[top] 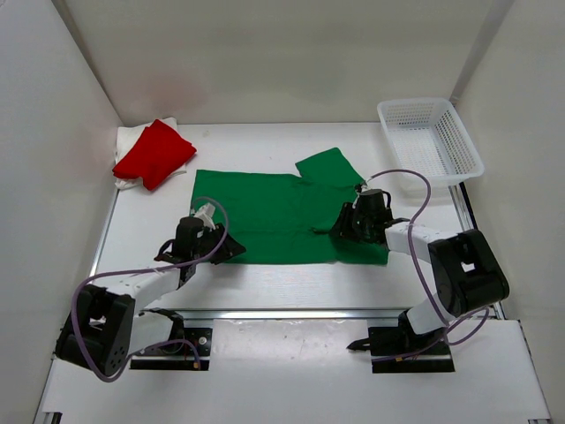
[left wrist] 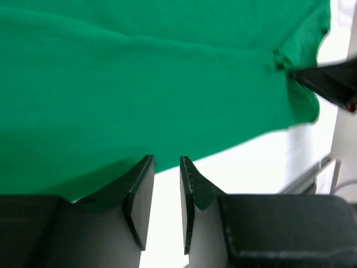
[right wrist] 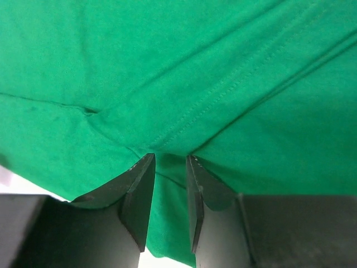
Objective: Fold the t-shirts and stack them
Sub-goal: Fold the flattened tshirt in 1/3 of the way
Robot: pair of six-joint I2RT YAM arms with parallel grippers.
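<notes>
The green t-shirt [top: 274,216] lies spread flat mid-table, with one sleeve folded out at the back right. My left gripper [top: 237,251] is low at its near left corner. In the left wrist view the left gripper [left wrist: 167,159] is open, its tips at the green t-shirt's [left wrist: 139,72] hem, with bare table between the fingers. My right gripper [top: 338,231] rests on the shirt's near right part. The right wrist view shows the right gripper [right wrist: 170,156] open over a seamed ridge of the green cloth [right wrist: 195,67]. At the back left, the folded red t-shirt [top: 154,152] lies on the cream-white one [top: 131,139].
A white mesh basket [top: 415,102] stands at the back right corner. White walls close in the table at left, back and right. A metal rail [top: 291,311] runs along the near edge in front of both arm bases.
</notes>
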